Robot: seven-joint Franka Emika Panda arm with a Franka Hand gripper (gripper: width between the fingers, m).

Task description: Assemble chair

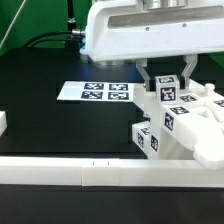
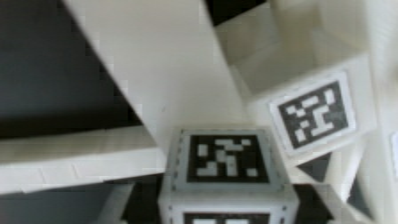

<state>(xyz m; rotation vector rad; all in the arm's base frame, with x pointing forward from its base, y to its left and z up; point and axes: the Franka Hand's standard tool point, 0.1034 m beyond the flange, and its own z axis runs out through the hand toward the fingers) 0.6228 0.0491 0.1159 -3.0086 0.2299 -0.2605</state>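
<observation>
White tagged block close up, tagged white frame beside it, black table

A: Where does the exterior view sit?
B: Low at the table's edge, looking across a white rail toward the arm and the parts.
A: And the wrist view?
B: Very near, facing the tagged block and frame. Both views share those parts.
</observation>
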